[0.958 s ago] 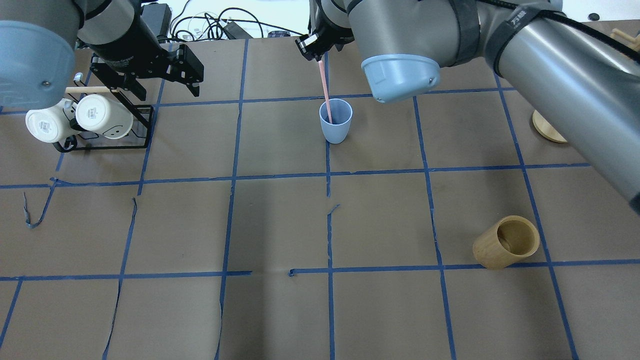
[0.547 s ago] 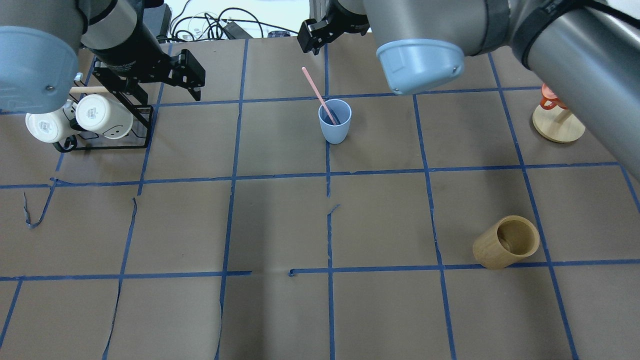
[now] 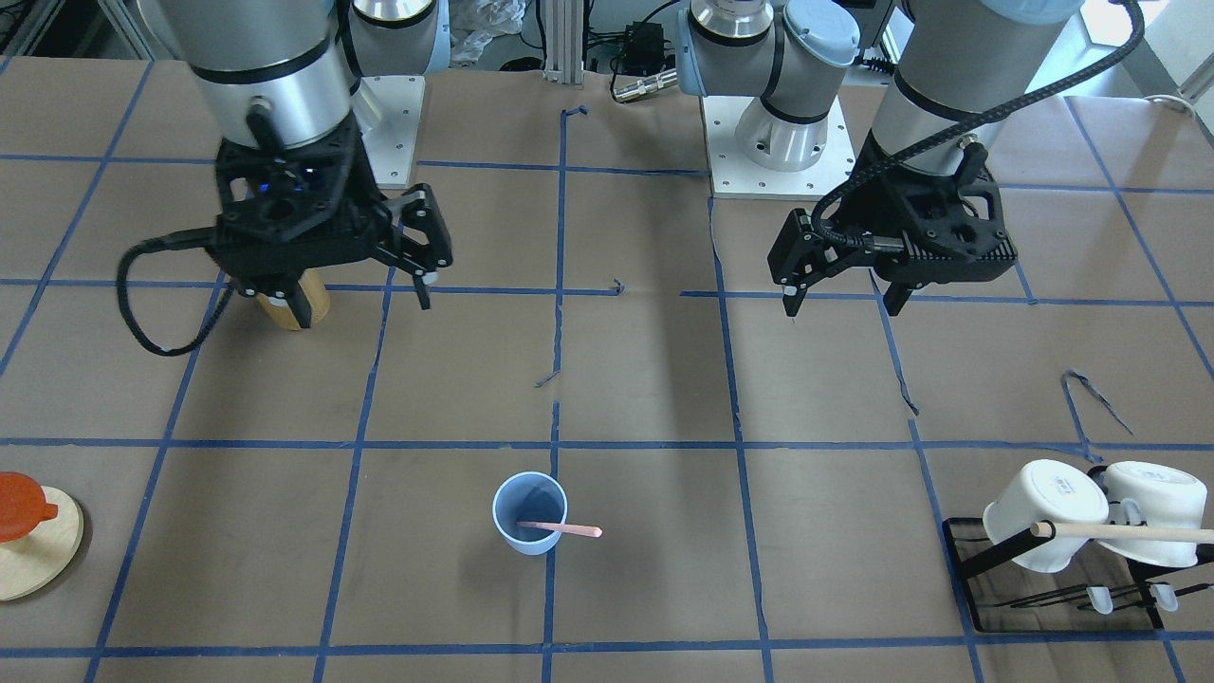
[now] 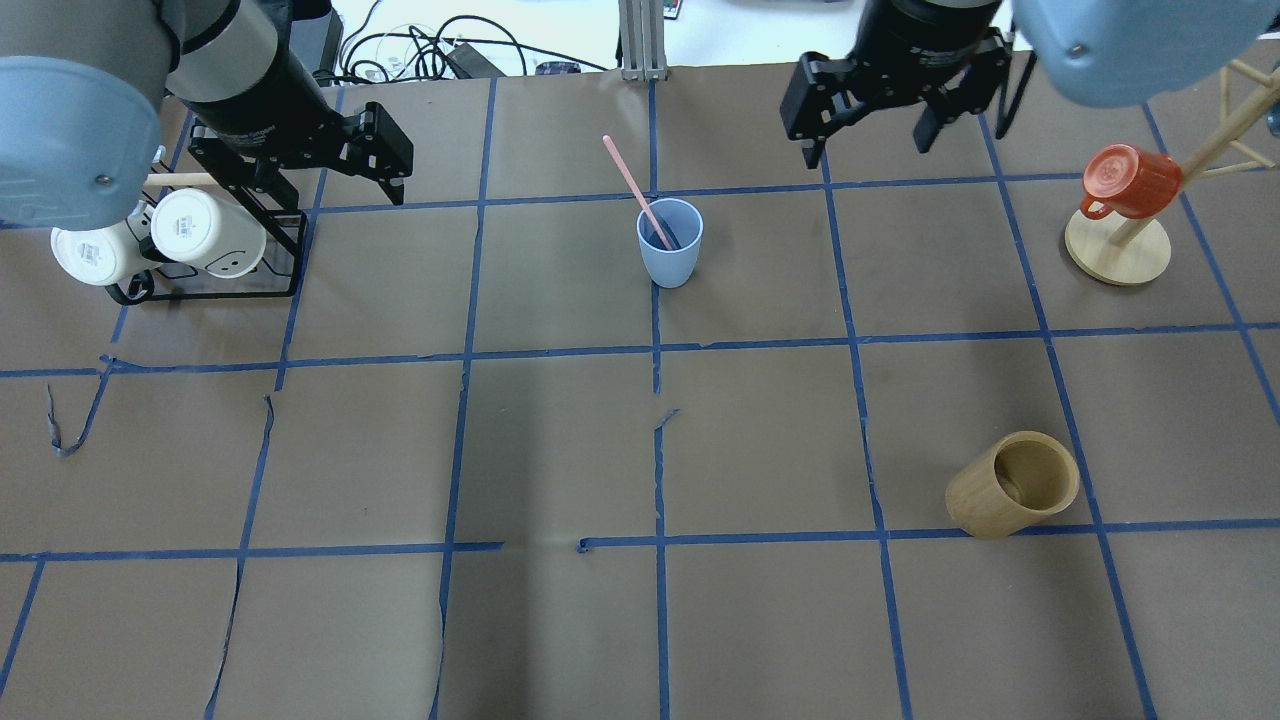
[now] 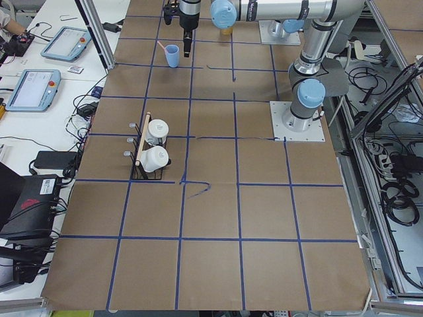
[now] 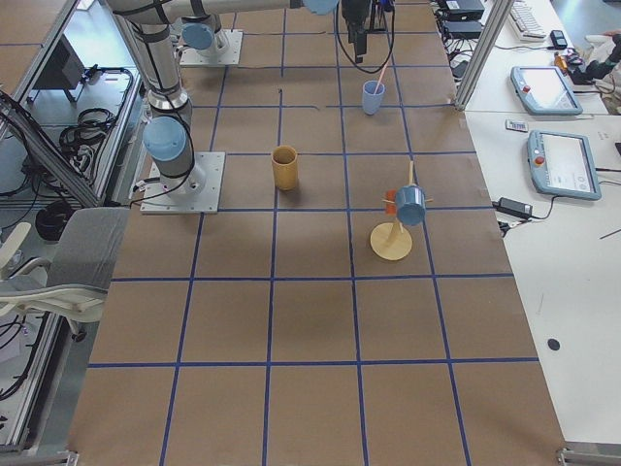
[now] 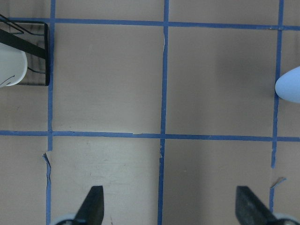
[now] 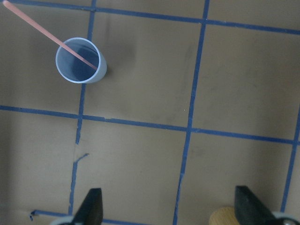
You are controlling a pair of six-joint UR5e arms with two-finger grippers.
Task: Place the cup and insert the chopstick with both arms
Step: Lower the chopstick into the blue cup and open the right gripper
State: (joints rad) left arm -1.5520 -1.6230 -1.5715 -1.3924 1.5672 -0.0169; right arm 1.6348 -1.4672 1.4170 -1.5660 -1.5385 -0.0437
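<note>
Chopstick (image 4: 630, 185) work looks finished from where I stand. The right gripper (image 4: 866, 152) hangs over the far side of the worktop (image 4: 560, 450), jaws spread wide with nothing between them, well apart from the cup (image 4: 670, 250). The left gripper (image 4: 338, 190) is likewise spread and empty, off to the side of the rack of white mugs (image 4: 200, 235). Between them the cup stands upright with the chopstick leaning in it, top end over the rim. I'd judge the arms need only park clear.

table (image 4: 560, 450) | cup (image 4: 670, 258) | bamboo cylinder (image 4: 1000, 497) | mug rack (image 3: 1029, 599) | wooden stand (image 4: 1115, 258)
</note>
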